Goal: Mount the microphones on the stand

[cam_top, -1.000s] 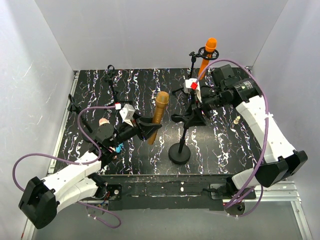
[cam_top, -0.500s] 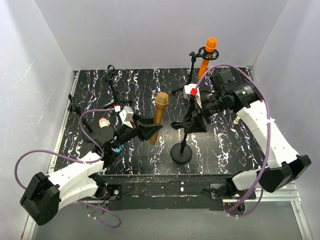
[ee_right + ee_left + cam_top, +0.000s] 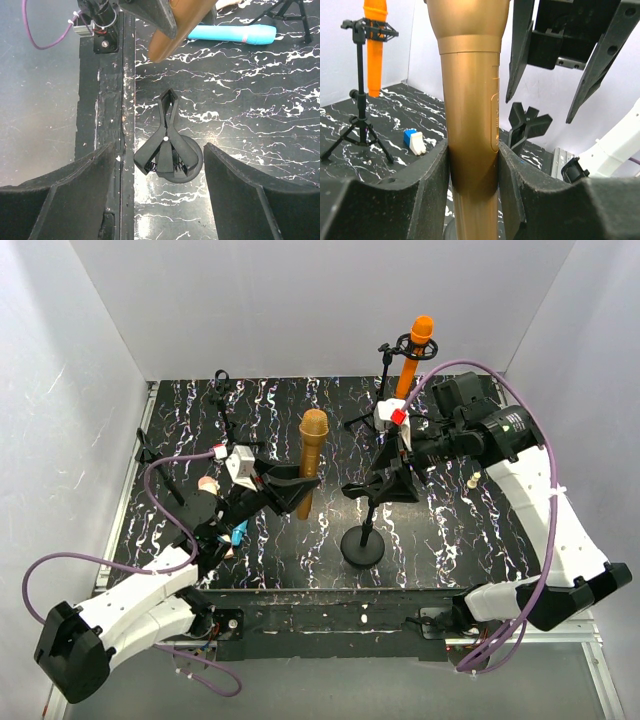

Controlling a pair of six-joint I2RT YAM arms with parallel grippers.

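Observation:
My left gripper (image 3: 290, 487) is shut on the gold-bronze microphone (image 3: 308, 462) and holds it nearly upright above the table; the pads clamp its body in the left wrist view (image 3: 472, 170). My right gripper (image 3: 385, 485) is open and empty, hovering over the black clip (image 3: 165, 142) on top of the round-base stand (image 3: 361, 545). The orange microphone (image 3: 414, 352) stands in a tripod stand at the back. The light blue microphone (image 3: 232, 33) lies on the table, partly under my left arm (image 3: 237, 533). The pale pink-beige microphone (image 3: 208, 483) is mostly hidden behind that arm.
A small blue-and-white block (image 3: 414, 141) lies near the orange microphone's tripod (image 3: 362, 115). Two more small black tripod stands (image 3: 222, 390) stand at the back left. White walls enclose the marbled black table (image 3: 470, 530) on three sides.
My left gripper has lifted the gold-bronze microphone, shifted it a little left and turned it more upright. My right arm has risen slightly, its gripper still over the stand's clip.

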